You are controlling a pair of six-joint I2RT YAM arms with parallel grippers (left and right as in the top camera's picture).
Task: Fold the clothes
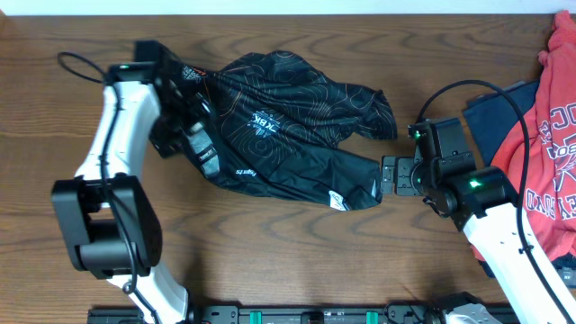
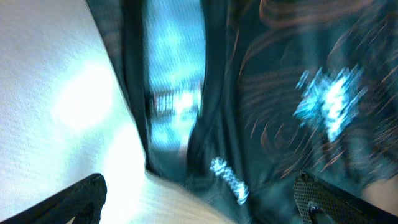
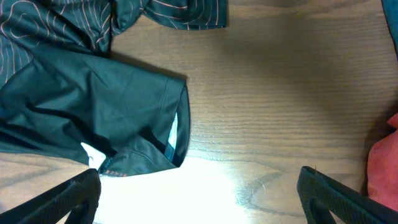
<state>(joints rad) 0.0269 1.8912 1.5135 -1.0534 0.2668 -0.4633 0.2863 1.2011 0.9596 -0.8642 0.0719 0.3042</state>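
Note:
The black jersey [image 1: 279, 135] with thin orange contour lines and white lettering lies crumpled on the wooden table, left of centre. My left gripper [image 1: 183, 101] hovers over its left end. In the blurred left wrist view its jaws [image 2: 199, 202] are open, with the jersey [image 2: 267, 93] spread beneath and between them. My right gripper [image 1: 387, 175] sits just right of the jersey's lower right end. In the right wrist view its jaws [image 3: 199, 199] are open over bare table, and the jersey's hem [image 3: 124, 118] lies just ahead to the left.
A red shirt with white lettering [image 1: 540, 144] and a navy garment [image 1: 495, 117] are piled at the right edge; the red one shows in the right wrist view [image 3: 382, 162]. A black cable [image 1: 468, 90] loops above the right arm.

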